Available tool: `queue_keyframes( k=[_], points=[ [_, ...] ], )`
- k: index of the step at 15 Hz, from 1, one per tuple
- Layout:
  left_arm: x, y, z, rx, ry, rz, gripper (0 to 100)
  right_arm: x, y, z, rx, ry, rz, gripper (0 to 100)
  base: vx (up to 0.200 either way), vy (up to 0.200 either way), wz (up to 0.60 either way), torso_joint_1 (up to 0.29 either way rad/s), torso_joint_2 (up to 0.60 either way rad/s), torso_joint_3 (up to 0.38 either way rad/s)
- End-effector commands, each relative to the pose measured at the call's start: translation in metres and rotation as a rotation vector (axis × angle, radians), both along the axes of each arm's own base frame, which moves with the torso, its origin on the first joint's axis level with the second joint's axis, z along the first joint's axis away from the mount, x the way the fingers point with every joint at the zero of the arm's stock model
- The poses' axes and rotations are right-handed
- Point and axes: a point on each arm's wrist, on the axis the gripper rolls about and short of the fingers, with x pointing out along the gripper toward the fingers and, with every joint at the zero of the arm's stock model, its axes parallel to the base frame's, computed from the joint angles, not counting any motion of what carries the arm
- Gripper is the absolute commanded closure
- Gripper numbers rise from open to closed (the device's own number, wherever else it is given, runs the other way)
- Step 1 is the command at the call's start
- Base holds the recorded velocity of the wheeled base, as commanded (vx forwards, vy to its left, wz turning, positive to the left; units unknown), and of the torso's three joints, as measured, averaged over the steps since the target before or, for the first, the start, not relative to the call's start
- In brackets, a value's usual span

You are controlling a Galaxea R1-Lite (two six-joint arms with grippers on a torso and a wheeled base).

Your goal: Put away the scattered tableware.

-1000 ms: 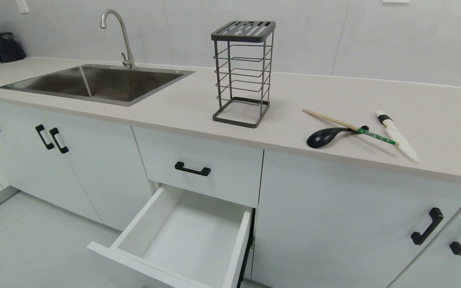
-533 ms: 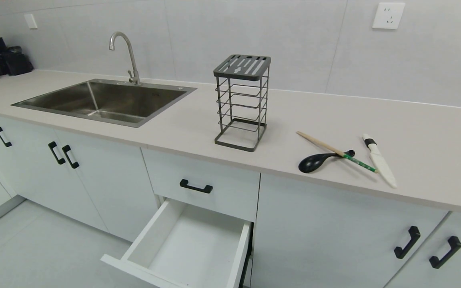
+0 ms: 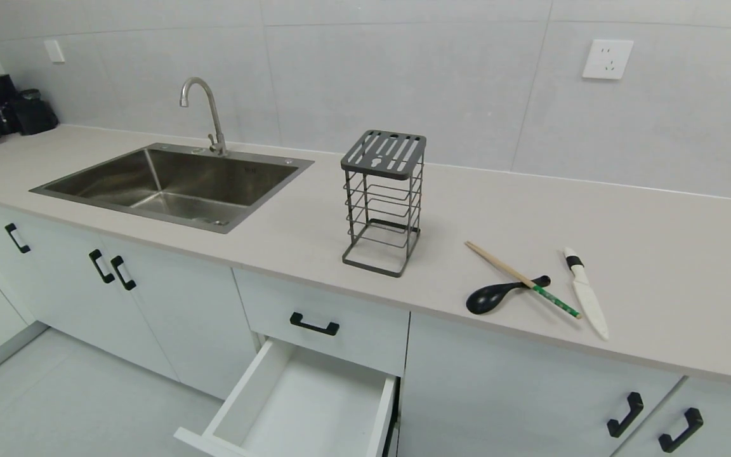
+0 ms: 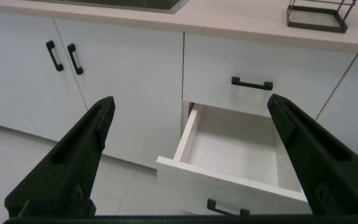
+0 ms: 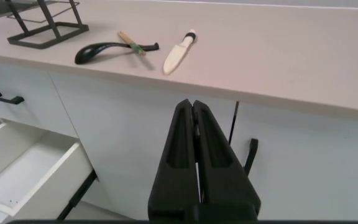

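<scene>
Black and glossy, a spoon point(image 3: 495, 296) lies near the front edge of the pale surface point(image 3: 315, 235), with a pair of chopsticks point(image 3: 521, 278) resting across its handle and a white knife point(image 3: 586, 294) just beside them, all to the right of an upright wire rack point(image 3: 383, 203) and well apart from the sink point(image 3: 213, 181). Below the rack, a white drawer point(image 3: 302, 406) stands pulled open. The left gripper point(image 4: 191, 106) hangs before that drawer with its fingers point(image 4: 79, 155) spread wide around nothing, while the right gripper point(image 5: 192, 109) sits in front of the cabinet below the tableware, its fingers point(image 5: 182, 143) pressed together.
</scene>
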Motion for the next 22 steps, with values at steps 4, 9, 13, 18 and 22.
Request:
queue_keyframes(
  k=[4,9,13,18,22],
  points=[
    [0.0001,0.0000,0.0000,0.007,0.001,-0.001,0,0.0001,0.0000,-0.0001,0.000,0.002,0.001,100,0.100,0.000,0.00,0.102,-0.21,-0.100],
    [0.0001,0.0000,0.0000,0.004,0.001,-0.001,0,0.0000,0.0000,0.0003,-0.003,0.001,0.001,100,0.040,0.000,0.00,0.001,-0.01,-0.002],
    [0.0001,0.0000,0.0000,0.004,0.001,-0.001,0,0.0000,0.0000,0.0003,-0.002,0.001,0.001,100,0.000,0.000,0.00,0.163,-0.35,-0.168],
    [0.0001,0.0000,0.0000,0.004,0.001,-0.001,0,0.0001,0.0000,0.0000,-0.017,0.000,0.001,100,0.000,0.000,0.00,0.187,-0.38,-0.186],
    [0.0001,0.0000,0.0000,0.004,0.001,-0.001,0,0.0000,0.0000,0.0003,-0.006,0.001,0.001,0,0.000,0.000,0.00,0.012,-0.02,-0.010]
  ],
)
